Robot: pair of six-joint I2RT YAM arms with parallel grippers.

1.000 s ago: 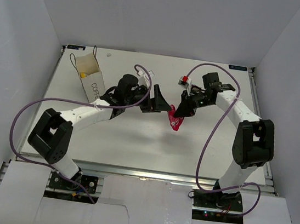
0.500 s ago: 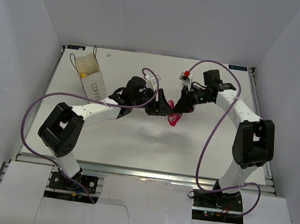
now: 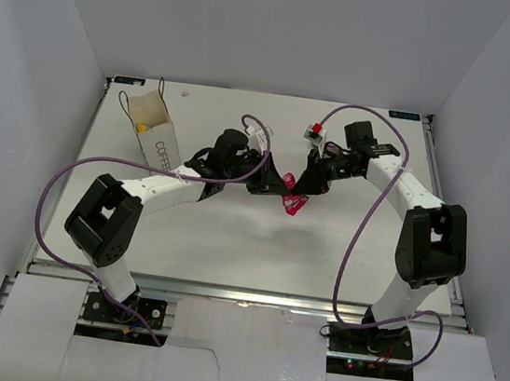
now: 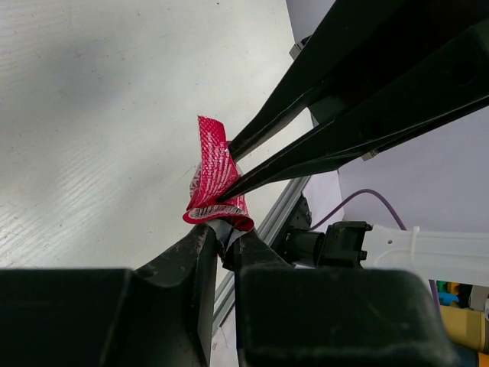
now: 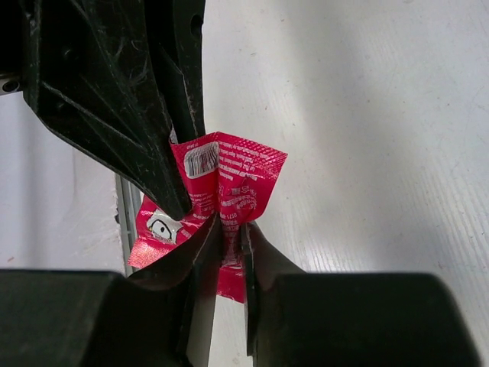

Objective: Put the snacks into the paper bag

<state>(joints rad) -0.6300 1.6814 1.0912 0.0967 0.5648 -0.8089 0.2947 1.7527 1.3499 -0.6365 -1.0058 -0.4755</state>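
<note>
Nearest the viewer, the two arm bases sit at the desk's [image 3: 229, 244] near edge, each trailing a looping purple cable [image 3: 45, 210].

Mid-desk, the arms meet tip to tip above the surface. Between them is one pink-red packet [image 3: 291, 203], creased and folded on itself, so its long axis cannot be read. The left gripper [image 4: 225, 233] has its fingers pressed together on one edge of the packet [image 4: 214, 180]. The right gripper [image 5: 229, 229] pinches the packet [image 5: 237, 180] at its central fold. Both grip it at once, with the left gripper [image 3: 276, 184] just left of it and the right gripper [image 3: 306, 186] just right. This looks like a handover in mid-air.

The white paper bag [image 3: 154, 135] stands open at the far left, well apart from the packet, with a yellow item [image 3: 141, 126] inside. The left arm is the nearer one to it, so the packet's way to the bag runs left and farther back.

The desk is plain white, boxed in by white walls [image 3: 277, 24].
</note>
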